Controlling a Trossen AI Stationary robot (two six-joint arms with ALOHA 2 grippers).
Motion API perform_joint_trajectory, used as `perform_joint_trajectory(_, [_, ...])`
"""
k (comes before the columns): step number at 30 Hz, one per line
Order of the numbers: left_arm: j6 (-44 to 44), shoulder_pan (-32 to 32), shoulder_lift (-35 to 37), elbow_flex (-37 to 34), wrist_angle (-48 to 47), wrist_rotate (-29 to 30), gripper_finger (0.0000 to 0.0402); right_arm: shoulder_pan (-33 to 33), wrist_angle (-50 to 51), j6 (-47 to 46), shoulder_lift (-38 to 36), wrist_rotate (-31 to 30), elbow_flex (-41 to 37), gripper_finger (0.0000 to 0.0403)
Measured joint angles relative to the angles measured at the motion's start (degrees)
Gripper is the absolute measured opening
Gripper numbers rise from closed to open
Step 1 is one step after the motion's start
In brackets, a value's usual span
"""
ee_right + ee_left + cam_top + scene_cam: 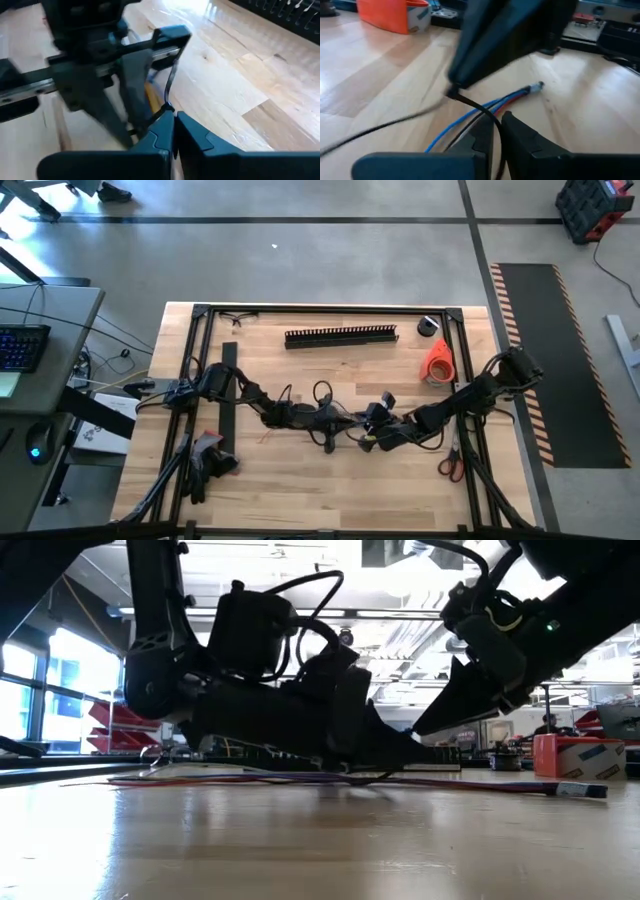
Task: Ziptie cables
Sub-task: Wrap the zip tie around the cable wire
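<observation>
- Middle of the bench (300, 370): the cables (485, 107) lie flat between both claws.
- Left claw (496, 131) pinched together on the zip tie.
- Right claw (173, 131) clamped on a thin dark zip tie (171, 82); pull steadily.

Grey concrete floor (330, 265) — bright windows (60, 670), desk (40, 330) alongside.
</observation>
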State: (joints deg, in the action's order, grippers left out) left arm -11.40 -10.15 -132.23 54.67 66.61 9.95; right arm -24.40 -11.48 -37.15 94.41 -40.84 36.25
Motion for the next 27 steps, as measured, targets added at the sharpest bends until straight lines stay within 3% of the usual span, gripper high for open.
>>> perform_joint_trajectory(11, [3.51, -0.86, 3.61, 0.04, -8.01, 12.92, 0.0044, -0.76, -0.28, 0.15, 0.0, -1.2, 0.0, 0.0])
perform_joint_trajectory(19, [6.12, 0.65, 7.29, 0.05, -12.69, 12.44, 0.0054, -0.74, -3.11, 3.86, 0.0, -1.29, 0.0, 0.0])
perform_joint_trajectory(27, [2.65, 2.93, 8.88, 0.09, -18.45, 4.46, 0.0146, -0.74, -3.66, 4.17, 0.0, -1.11, 0.0, 0.0])
